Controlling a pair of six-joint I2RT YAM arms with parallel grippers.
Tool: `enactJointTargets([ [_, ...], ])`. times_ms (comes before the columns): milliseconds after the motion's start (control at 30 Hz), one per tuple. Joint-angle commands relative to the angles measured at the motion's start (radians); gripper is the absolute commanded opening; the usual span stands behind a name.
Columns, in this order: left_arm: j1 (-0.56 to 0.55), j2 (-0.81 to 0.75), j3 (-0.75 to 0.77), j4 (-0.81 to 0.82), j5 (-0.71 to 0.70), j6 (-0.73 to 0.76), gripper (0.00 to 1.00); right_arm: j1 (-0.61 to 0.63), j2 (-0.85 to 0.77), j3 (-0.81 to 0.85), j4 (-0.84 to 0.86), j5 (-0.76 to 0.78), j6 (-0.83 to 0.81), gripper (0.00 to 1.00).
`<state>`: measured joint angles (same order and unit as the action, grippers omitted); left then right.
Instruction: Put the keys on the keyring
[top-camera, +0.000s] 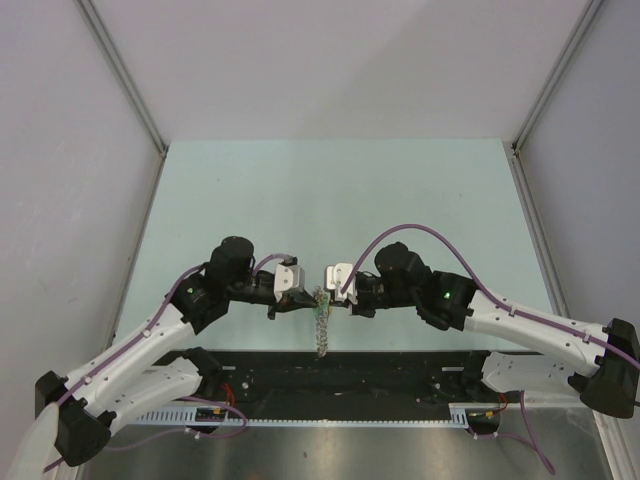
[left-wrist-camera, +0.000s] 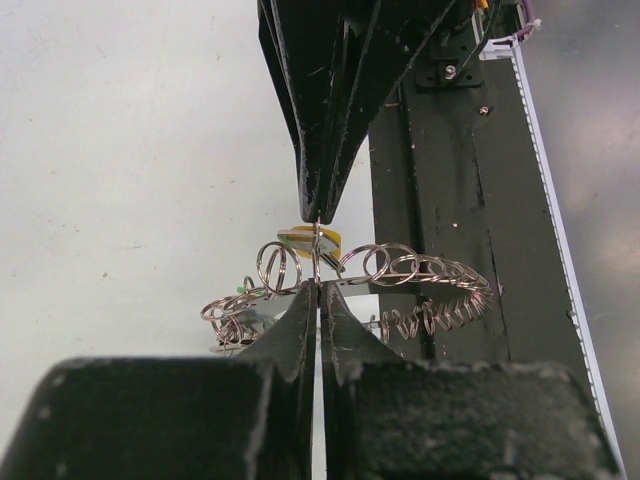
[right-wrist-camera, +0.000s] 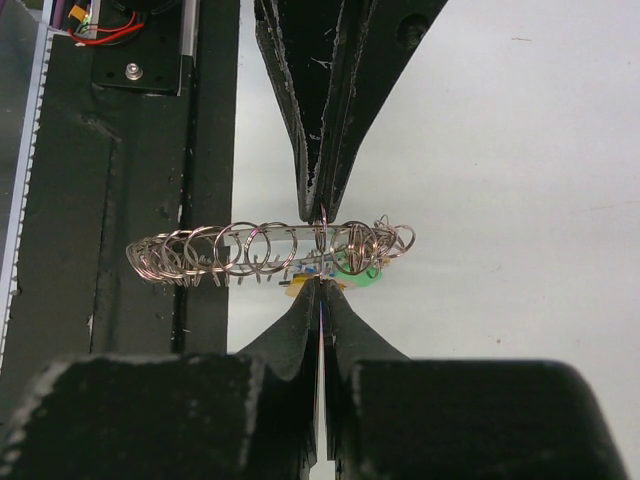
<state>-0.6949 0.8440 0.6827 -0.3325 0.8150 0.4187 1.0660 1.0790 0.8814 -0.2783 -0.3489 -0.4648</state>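
Observation:
The keyring (top-camera: 321, 330) is a grey coil of many small loops. It hangs between my two gripper tips above the table's near edge. My left gripper (left-wrist-camera: 318, 288) and right gripper (right-wrist-camera: 322, 288) meet tip to tip, each shut on opposite sides of one upright loop of the keyring (left-wrist-camera: 400, 265). In the top view the left gripper (top-camera: 308, 297) and right gripper (top-camera: 333, 294) almost touch. The keys sit among the loops at the pinch point: a yellow-orange head (left-wrist-camera: 300, 237) and a green head (right-wrist-camera: 355, 275). Their shafts are hidden in the coil (right-wrist-camera: 230, 250). I cannot pick out the tag.
A black base rail (top-camera: 400, 375) with wiring runs under the hanging coil, along the near edge. The pale green table (top-camera: 340, 200) stretches away behind the grippers. Grey walls stand on both sides, and purple cables loop over each arm.

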Motion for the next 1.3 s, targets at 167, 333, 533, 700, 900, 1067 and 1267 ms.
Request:
enactJointTargets([
  [167, -0.017, -0.013, 0.026, 0.058, 0.059, 0.003, 0.0, 0.026, 0.013, 0.062, 0.085, -0.025, 0.0, 0.0],
  [333, -0.02, -0.02, 0.025, 0.062, 0.056, -0.001, 0.0, 0.031, 0.019, 0.067, 0.096, -0.024, 0.002, 0.0],
  [533, -0.021, -0.02, 0.025, 0.064, 0.029, -0.009, 0.0, 0.038, 0.018, 0.077, 0.093, -0.013, 0.002, 0.0],
  [700, -0.023, -0.019, 0.026, 0.062, -0.006, -0.015, 0.0, 0.043, 0.019, 0.085, 0.097, 0.01, 0.003, 0.0],
  [900, -0.029, -0.014, 0.034, 0.043, -0.037, -0.017, 0.0, 0.048, 0.019, 0.091, 0.099, 0.047, 0.006, 0.0],
  [1067, -0.029, -0.043, 0.025, 0.064, -0.069, -0.037, 0.0, 0.049, -0.011, 0.091, 0.076, 0.082, 0.021, 0.18],
  [1267, -0.029, -0.085, 0.0, 0.142, -0.102, -0.087, 0.0, 0.042, -0.065, 0.088, 0.027, 0.097, 0.063, 0.39],
])
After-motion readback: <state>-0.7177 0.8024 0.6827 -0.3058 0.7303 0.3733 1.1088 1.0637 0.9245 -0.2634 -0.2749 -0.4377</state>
